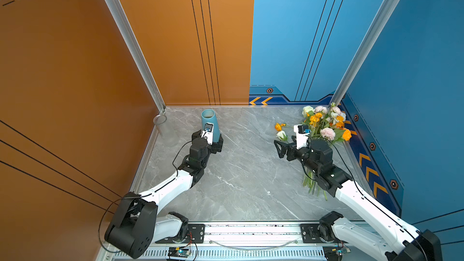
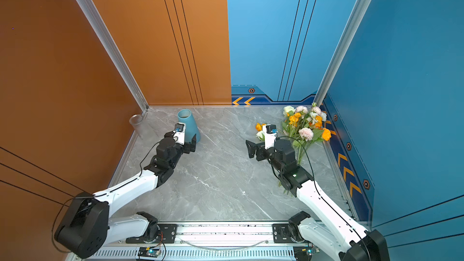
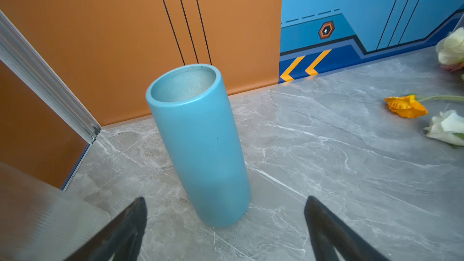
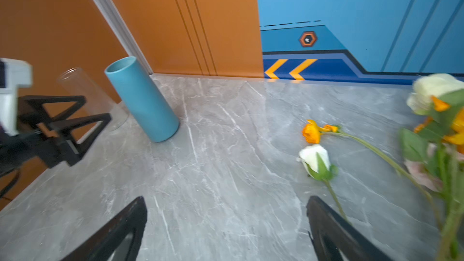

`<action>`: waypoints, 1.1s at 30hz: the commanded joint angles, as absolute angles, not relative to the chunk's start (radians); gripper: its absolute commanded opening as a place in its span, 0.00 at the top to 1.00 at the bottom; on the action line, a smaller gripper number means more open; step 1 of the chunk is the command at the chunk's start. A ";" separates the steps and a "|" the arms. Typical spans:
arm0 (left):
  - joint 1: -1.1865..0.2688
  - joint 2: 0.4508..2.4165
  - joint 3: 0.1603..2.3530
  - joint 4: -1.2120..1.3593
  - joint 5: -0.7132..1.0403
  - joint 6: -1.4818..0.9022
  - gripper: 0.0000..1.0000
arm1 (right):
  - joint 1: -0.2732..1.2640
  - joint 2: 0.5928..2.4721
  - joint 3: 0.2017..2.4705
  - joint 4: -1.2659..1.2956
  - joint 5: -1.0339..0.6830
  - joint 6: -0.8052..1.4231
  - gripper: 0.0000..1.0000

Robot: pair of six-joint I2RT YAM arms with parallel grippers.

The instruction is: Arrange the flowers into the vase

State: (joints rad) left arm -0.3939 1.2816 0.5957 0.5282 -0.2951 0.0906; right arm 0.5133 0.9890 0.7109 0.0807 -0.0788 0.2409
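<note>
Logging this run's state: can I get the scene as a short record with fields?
vase: blue, upright, no flowers inside
flowers: bunch lying at the right of the table; orange flower and white rose beside it
left claw: open, facing the vase
right claw: open, holding nothing
also: clear glass cylinder, far left corner

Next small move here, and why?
Probably close the left gripper on the vase to steady it: its open jaws face it, the vase holds no flowers, which lie on the table, and the right gripper is open, holding nothing.
</note>
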 commanded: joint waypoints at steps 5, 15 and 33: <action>-0.362 1.340 0.633 0.666 -0.359 0.144 0.02 | 0.694 1.187 0.894 0.200 -0.104 0.247 0.00; -0.246 1.479 0.692 0.749 -0.156 0.061 0.02 | 0.832 1.392 1.041 0.318 -0.171 0.276 0.00; -0.156 1.759 0.860 0.942 0.087 -0.096 0.02 | 0.827 1.443 1.057 0.274 -0.191 0.236 0.00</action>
State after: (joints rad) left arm -0.1627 1.7321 0.8276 0.9123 0.0441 -0.0734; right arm 0.8318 1.4345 1.0298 0.2726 -0.1673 0.2592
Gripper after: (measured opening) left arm 0.979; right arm 0.997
